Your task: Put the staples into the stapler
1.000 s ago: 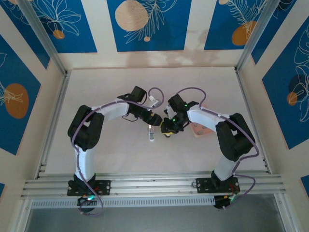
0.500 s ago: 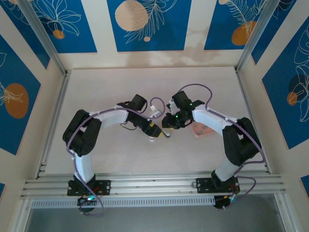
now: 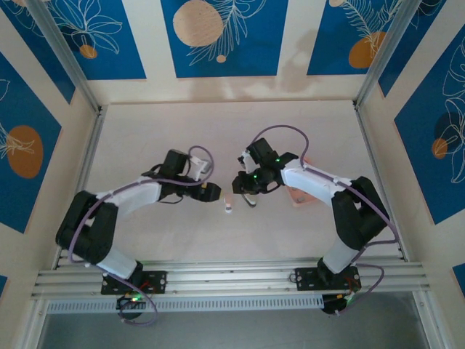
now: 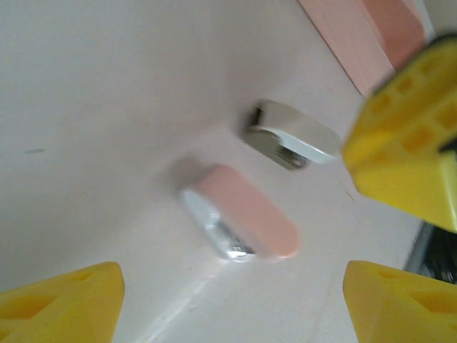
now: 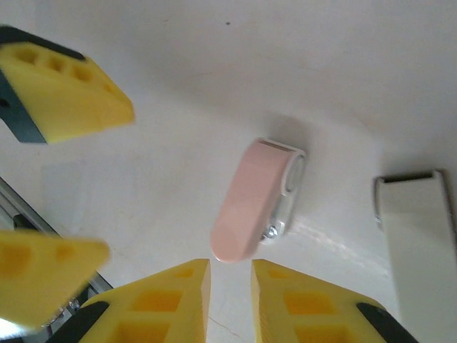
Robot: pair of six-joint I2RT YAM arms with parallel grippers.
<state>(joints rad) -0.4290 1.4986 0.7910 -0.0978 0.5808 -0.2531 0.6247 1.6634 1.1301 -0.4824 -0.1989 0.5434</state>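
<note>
Step in hand looks like the retreat from the stapler (image 4: 243, 214) after handling it.
On the table (image 3: 145, 138), pink tray (image 4: 357, 36) beyond the left jaws, the left gripper (image 3: 211, 191) (jaws spread wide) and right gripper (image 5: 230, 268) (jaws almost pressed together, empty) face each other; the stapler lies between them, just ahead of both: small, pink-topped, shiny metal underneath. Next probably calls for both grippers moving away, leaving it on the table.
</note>
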